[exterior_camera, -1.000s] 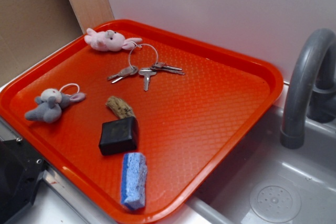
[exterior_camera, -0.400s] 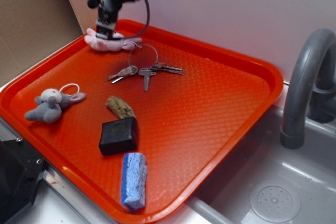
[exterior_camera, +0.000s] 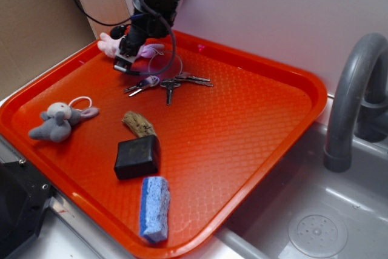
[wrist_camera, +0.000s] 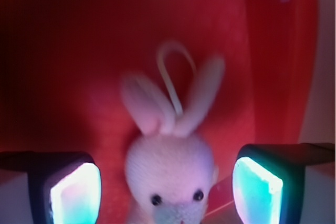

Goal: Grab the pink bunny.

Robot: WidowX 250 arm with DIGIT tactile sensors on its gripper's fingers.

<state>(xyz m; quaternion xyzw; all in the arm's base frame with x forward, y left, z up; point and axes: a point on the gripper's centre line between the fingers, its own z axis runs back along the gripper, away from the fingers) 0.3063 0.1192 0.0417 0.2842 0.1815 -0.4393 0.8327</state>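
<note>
Bunny (wrist_camera: pixel 170 174) lies between the gripper's (wrist_camera: pixel 167 192) spread fingers (wrist_camera: pixel 258 188) (untouched) on the tray (exterior_camera: pixel 242 144).

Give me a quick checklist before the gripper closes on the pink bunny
1. Target is right: the pink bunny sits between the fingers: ok.
2. Gripper open, a gap on each side of the head: ok.
3. Bunny centred: roughly mid-gap: ok.
4. Depth: whether the pads are low enough on the tray: cannot tell.
5. Keys close to the arm in the exterior view; contact: cannot tell.
6. Grey plush well away from the grasp: ok.
</note>
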